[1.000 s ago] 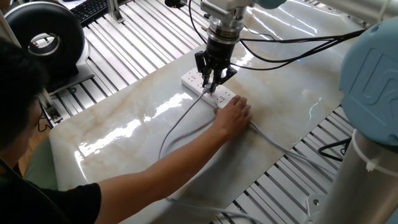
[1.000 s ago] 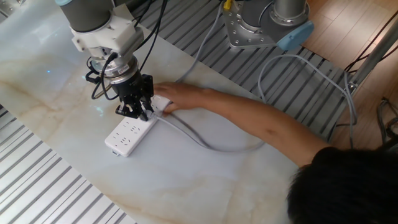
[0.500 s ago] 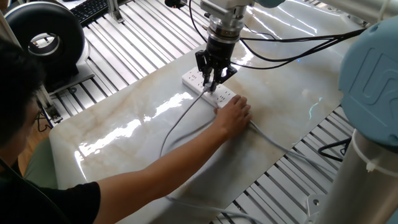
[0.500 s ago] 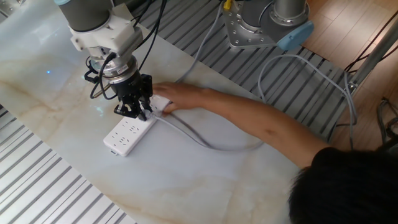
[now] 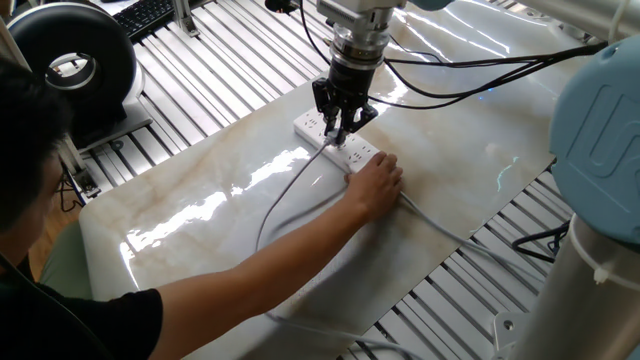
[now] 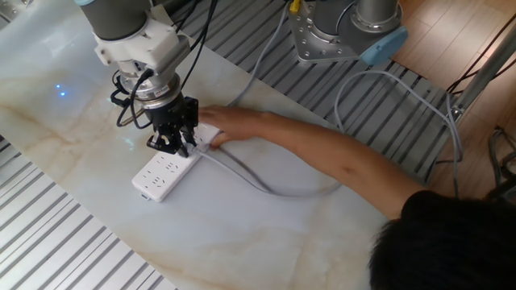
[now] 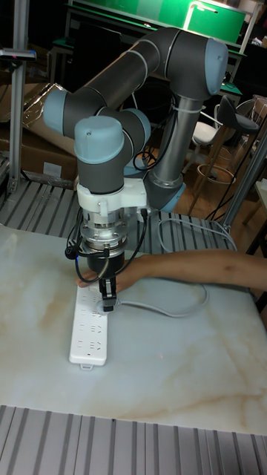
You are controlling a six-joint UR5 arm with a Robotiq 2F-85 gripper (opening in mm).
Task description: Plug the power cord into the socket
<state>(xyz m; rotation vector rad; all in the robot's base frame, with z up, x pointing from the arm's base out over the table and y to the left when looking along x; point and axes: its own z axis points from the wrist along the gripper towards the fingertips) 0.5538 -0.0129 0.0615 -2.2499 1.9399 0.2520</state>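
Slab [image 5: 480, 190]: marble-look top on the slatted bench, bare apart from the strip and cables.

Arm [image 7: 141, 82]: UR5 reaching down over the slab, wrist slightly tilted, tool pointing straight at the strip.

Person's hand [image 5: 375, 185]: flat on the near end of the strip, pinning it, just beside the tool. Forearm runs across the slab.

Strip [image 6: 165, 173]: white, lying flat, long axis diagonal on the slab. Far half of the outlet rows is open to view, near end is under the hand.

Cord [image 6: 258, 181]: grey, loops across the slab from the tool toward the person, slack, no tension visible.

Gripper [image 7: 107, 295]: fingers narrowed around something small at the tips, right down at the strip's top face, over the middle outlets. Reads as the plug, since the cord leads out from there, but the plug body and prongs are hidden, so I can't tell for sure how far it's seated, if at all.

Judgement, insertion step in hand:
- Bring the tool vertical; any tilt will jam the prongs at the hole edges.
- Press straight down, slow, and stop on a force rise.
- Strip relies on the hand to stay put; side load would slide it.
- Leave the cord slack so it doesn't torque the plug.
- Release only when the plug sits flush; the fingers are close to that hand.
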